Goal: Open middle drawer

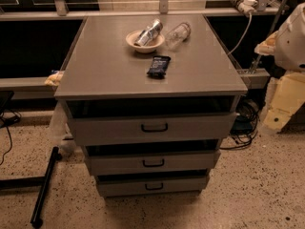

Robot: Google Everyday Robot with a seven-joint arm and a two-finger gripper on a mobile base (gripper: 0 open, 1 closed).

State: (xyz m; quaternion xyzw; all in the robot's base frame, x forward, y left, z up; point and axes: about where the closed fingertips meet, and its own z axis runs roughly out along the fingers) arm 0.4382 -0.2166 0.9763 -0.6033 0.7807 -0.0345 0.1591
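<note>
Camera view: grey desk point(105, 66) w/ three stacked drawers. Middle drawer point(190, 162) sits btwn taller top drawer point(200, 127) and shortest bottom drawer point(124, 187), black bar handle point(153, 163) at centre of its front. On top: bowl point(138, 44) holding a can point(148, 31), clear bottle point(178, 33), dark packet point(158, 66). Pincer in view, open. White arm part point(293, 37) at right edge.

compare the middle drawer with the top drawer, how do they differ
The top drawer has a taller, wider front than the middle drawer. The top drawer sits right under the tabletop; the middle drawer lies below it, with another drawer beneath. Both have flat grey fronts, a dark gap above, and a small black bar handle at centre. The gripper is in view.
</note>
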